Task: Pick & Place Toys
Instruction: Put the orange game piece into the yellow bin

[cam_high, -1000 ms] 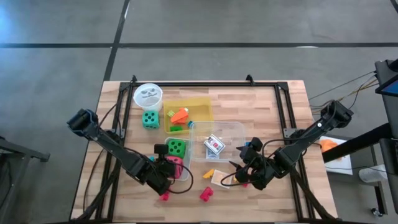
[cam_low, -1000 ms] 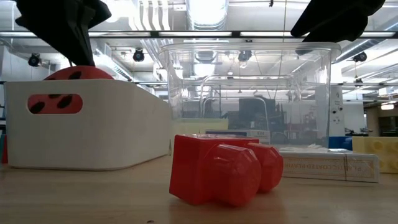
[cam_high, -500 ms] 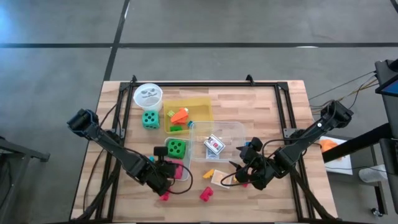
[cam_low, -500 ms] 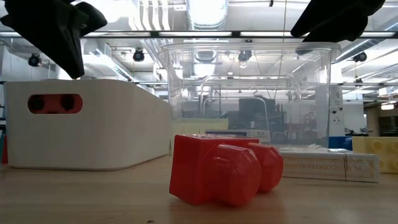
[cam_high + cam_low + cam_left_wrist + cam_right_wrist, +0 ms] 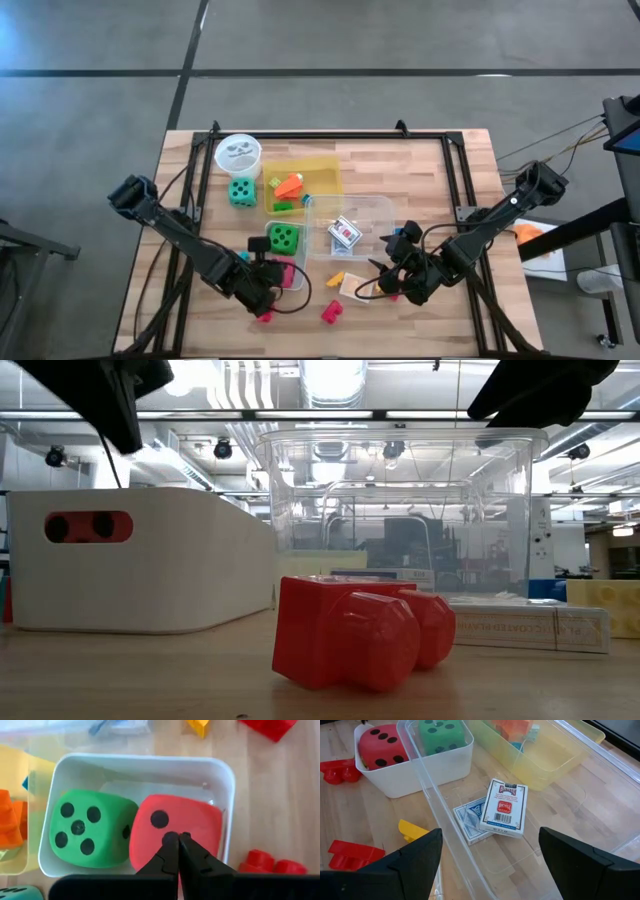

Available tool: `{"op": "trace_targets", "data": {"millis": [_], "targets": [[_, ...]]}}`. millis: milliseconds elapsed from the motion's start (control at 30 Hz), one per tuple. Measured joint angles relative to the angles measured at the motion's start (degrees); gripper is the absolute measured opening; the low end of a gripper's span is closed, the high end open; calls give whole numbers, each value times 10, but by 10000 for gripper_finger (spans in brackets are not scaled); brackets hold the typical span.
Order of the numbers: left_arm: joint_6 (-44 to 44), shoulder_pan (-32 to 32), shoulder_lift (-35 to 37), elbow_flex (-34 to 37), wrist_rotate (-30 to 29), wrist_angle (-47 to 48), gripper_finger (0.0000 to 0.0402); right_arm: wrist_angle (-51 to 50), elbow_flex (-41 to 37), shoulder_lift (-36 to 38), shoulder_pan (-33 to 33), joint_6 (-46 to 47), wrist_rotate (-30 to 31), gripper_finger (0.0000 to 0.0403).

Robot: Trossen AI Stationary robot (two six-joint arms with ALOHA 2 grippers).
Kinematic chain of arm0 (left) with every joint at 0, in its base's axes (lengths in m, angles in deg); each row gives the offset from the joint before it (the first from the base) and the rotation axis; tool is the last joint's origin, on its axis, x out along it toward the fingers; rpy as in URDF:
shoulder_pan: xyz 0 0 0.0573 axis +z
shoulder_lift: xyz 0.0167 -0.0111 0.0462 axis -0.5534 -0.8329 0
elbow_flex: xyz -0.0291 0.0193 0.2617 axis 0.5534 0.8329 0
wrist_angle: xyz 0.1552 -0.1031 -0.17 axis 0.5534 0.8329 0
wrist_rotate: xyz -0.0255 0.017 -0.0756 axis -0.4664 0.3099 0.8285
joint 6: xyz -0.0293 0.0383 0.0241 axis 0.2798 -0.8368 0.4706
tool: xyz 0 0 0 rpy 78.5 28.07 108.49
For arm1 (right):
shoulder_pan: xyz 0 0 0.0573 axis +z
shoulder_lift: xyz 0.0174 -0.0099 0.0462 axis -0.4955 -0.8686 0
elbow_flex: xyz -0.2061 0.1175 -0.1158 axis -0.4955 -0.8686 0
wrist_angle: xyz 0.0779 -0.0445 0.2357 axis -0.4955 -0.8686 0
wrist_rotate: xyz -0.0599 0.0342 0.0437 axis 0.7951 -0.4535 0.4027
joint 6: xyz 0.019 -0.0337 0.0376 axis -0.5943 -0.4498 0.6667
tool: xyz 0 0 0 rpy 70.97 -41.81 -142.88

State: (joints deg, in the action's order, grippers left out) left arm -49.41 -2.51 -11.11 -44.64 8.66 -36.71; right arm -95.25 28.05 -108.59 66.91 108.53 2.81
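Hovering over the white bin (image 5: 227,795), your left gripper (image 5: 178,842) has fingers clenched, holding nothing. Red die (image 5: 175,832) sits inside beside green die (image 5: 87,827); likely light, squashy foam, so pinch opposite flat faces. Right gripper (image 5: 485,865) spread wide above the clear box (image 5: 445,835).

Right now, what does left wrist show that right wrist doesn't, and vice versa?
Only left wrist: the left pincer, fingers together above the red die, and a teal die's corner.

Only right wrist: the right pincer, spread wide.

Both: red die and green die side by side in the white bin, red blocks and a yellow block on the table, the yellow tray with orange pieces.
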Motion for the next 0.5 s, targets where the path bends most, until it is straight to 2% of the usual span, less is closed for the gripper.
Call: {"op": "trace_targets", "data": {"millis": [133, 267, 400, 500], "targets": [[0, -9, 0, -30, 4, 13, 8, 0, 0, 0, 0, 0, 0, 325], [38, -20, 0, -57, 38, 9, 44, 0, 0, 0, 0, 0, 0, 325], [149, -23, 0, -69, 81, -8, 97, 0, 0, 0, 0, 0, 0, 325], [304, -24, 0, -71, 88, -9, 132, 0, 0, 0, 0, 0, 0, 325]]}}
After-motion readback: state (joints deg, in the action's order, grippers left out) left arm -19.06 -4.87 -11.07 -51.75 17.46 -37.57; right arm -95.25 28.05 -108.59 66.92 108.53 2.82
